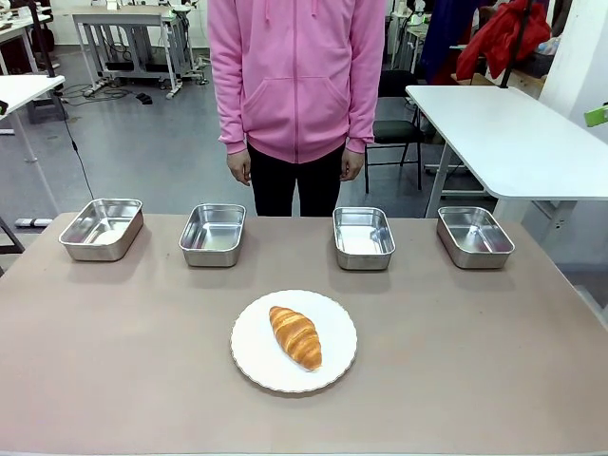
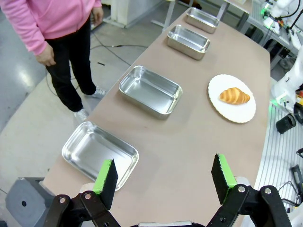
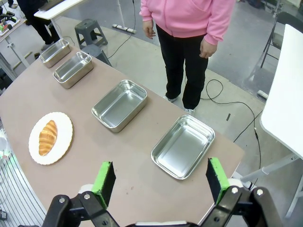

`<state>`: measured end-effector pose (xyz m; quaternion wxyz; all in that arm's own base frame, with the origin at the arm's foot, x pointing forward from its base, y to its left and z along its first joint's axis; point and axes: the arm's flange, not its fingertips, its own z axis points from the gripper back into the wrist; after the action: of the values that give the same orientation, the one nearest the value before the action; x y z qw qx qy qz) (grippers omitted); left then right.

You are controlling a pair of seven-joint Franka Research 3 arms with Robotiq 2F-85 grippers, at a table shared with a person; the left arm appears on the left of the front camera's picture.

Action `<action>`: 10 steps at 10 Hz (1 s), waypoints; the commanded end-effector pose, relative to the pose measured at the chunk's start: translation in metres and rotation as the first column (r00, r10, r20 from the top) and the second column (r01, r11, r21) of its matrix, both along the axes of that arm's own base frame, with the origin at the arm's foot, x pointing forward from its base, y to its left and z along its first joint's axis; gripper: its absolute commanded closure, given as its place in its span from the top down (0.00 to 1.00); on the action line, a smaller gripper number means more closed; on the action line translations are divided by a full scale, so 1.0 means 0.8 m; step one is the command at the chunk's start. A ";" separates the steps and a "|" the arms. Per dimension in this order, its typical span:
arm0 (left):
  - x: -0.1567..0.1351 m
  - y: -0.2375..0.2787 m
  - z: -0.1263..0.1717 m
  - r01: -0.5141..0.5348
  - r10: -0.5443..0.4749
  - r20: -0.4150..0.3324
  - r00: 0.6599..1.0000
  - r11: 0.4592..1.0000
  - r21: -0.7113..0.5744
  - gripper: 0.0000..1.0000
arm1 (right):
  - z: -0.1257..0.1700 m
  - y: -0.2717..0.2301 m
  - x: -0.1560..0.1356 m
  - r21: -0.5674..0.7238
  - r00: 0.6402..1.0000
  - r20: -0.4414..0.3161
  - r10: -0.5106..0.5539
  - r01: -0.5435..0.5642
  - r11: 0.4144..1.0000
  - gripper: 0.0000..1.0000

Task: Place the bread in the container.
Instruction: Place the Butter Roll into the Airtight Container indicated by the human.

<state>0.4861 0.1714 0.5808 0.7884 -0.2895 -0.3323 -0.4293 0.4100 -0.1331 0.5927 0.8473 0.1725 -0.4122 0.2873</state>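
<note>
— Where is the bread [image 1: 295,336]?
— On the white plate [image 1: 334,323], mid-table [image 1: 114,361], well apart from the row of four containers [image 1: 211,257] along the far edge.
— And the grippers?
— Left gripper [image 2: 164,163] and right gripper [image 3: 160,165]: jaws spread wide, holding nothing.

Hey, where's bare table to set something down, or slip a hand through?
Both sides of the white plate with the croissant are wide bare table, as is the strip beyond the plate. The far edge is crowded with four steel trays; the widest gap is between the middle two.
</note>
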 end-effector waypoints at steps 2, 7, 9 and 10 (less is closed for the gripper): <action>-0.002 0.001 0.000 0.010 -0.010 0.010 1.000 1.000 -0.001 1.00 | -0.003 -0.001 0.001 0.007 1.000 0.025 0.019 -0.019 1.000 1.00; -0.002 0.001 0.000 0.010 -0.010 0.010 1.000 1.000 -0.001 1.00 | -0.003 -0.001 0.001 0.007 1.000 0.025 0.019 -0.019 1.000 1.00; -0.002 0.001 0.000 0.010 -0.010 0.010 1.000 1.000 -0.001 1.00 | -0.003 -0.001 0.001 0.007 1.000 0.025 0.019 -0.019 1.000 1.00; -0.002 0.001 0.000 0.010 -0.010 0.010 1.000 1.000 -0.001 1.00 | -0.003 -0.001 0.001 0.007 1.000 0.025 0.019 -0.019 1.000 1.00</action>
<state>0.4861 0.1714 0.5808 0.7884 -0.2895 -0.3323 -0.4292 0.4100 -0.1332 0.5927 0.8472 0.1723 -0.4122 0.2875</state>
